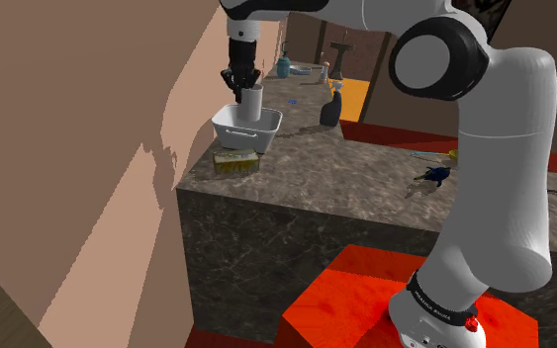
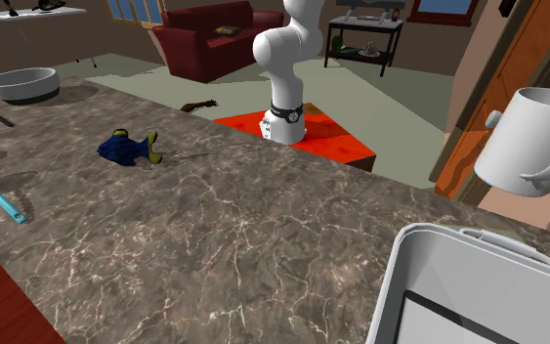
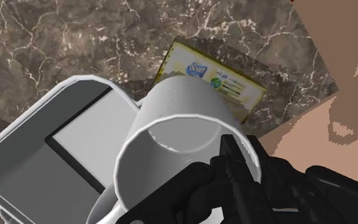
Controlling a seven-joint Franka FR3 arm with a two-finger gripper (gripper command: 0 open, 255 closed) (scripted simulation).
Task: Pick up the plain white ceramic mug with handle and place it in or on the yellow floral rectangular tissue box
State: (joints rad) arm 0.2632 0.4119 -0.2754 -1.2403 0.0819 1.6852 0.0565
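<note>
Shoulder view takes in the dark veined desk [image 1: 365, 168] across the middle of the frame, with the white arm [image 1: 504, 148] rising from the lower right and reaching to the upper left. Up there, close to the tan wall, sits a white rectangular tub [image 1: 248, 136]. Just beside it, toward the frame's bottom, the yellow tissue box [image 1: 237, 162] lies flat near the desk's left edge. The white mug [image 1: 250, 103] hangs above the tub, clear of the desk, with the black end effector [image 1: 241, 87] clenched on it from above. By my reading the pick-up is done and the placing is left. The mug is over the tub rather than the box, so it needs a short carry across, then a lowering and a release. Wrist view makes the grasp plainer: it looks into the mug's open mouth, and the fingers clasp the mug's wall. The tub lies below on the side of the mug away from the fingers, and the box's printed top shows past the mug's base. Second exterior view, low over the desk, adds what the other two hide, namely the mug's handle, pointing to that frame's lower right. It also shows a grey bowl [image 2: 23, 84] at upper left and a blue toy [image 2: 126, 147] at left, both well apart from the mug.
</note>
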